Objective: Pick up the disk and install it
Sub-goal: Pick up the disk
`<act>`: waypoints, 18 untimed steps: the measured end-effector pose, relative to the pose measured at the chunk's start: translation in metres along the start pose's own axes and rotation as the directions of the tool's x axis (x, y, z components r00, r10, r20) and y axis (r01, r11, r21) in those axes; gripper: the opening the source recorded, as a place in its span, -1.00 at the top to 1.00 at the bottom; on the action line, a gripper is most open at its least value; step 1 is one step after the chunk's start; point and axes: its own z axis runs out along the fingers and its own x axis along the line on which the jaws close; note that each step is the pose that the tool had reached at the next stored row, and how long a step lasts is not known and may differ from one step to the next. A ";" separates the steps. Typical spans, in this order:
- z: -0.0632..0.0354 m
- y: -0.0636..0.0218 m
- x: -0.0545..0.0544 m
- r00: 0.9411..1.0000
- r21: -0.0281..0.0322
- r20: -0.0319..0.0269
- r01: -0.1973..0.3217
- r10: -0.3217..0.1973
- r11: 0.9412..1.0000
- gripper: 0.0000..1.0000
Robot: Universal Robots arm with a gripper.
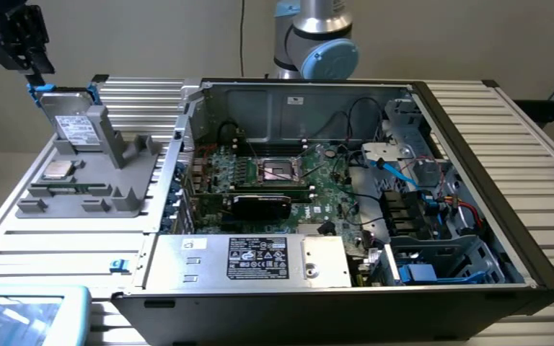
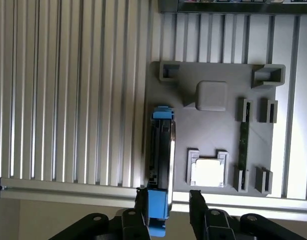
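The disk (image 1: pixel 75 124), grey metal with a white label in a blue carrier frame, stands on edge in a slot of the grey holder (image 1: pixel 99 189) at the exterior view's left. My gripper (image 1: pixel 34 75) hangs just above its top corner. In the wrist view the disk (image 2: pixel 161 150) shows edge-on, and its near blue end lies between my fingers. The gripper (image 2: pixel 168 207) is open: one finger (image 2: pixel 142 204) is close beside the blue frame, while the other stands clear of it. Nothing is gripped.
The open computer case (image 1: pixel 537 238) lies to the exterior view's right, with a silver box with a black label (image 1: pixel 248 259) and a drive cage (image 1: pixel 441 263). The holder (image 2: pixel 203 135) also carries a small square chip (image 2: pixel 207 172) and a memory stick (image 2: pixel 243 145). Ribbed aluminium table (image 2: pixel 68 100) lies around it.
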 end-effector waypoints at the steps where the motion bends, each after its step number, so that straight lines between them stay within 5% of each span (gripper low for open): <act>1: 0.0000 0.0000 0.000 1.000 0.000 0.000 0.000 0.000 1.000 0.09; 18: 0.0127 -0.0022 0.000 1.000 0.000 0.000 0.000 0.000 1.000 -0.07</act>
